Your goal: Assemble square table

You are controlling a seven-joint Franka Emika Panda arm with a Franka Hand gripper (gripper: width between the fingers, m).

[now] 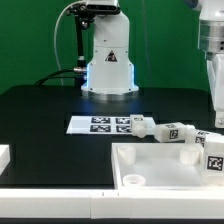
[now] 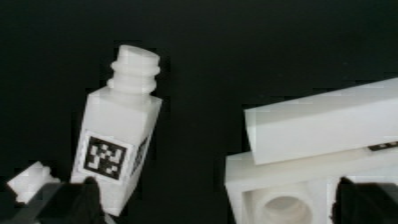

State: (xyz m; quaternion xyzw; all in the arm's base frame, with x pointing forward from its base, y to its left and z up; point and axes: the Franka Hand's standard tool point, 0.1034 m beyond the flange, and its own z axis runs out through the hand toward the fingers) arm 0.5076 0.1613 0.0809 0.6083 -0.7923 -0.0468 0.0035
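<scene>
The square table's white tray-like top (image 1: 150,160) lies at the front right, and its corner with a round socket (image 2: 285,198) shows in the wrist view. Three white legs with black-and-white tags lie behind it: one (image 1: 148,127), a second (image 1: 181,132) and a third (image 1: 214,150) at the exterior view's right edge. In the wrist view one leg (image 2: 121,120) lies with its stepped peg pointing away from the camera, beside a white block (image 2: 329,125). My gripper (image 2: 217,205) is open, its dark fingers (image 2: 71,200) wide apart over the leg and the top's corner. It holds nothing. The arm (image 1: 211,75) comes down at the exterior view's right.
The marker board (image 1: 100,124) lies flat in the middle of the black table, in front of the robot's base (image 1: 108,60). A white object (image 1: 3,155) pokes in at the exterior view's left edge. A small white piece (image 2: 25,182) lies near one finger.
</scene>
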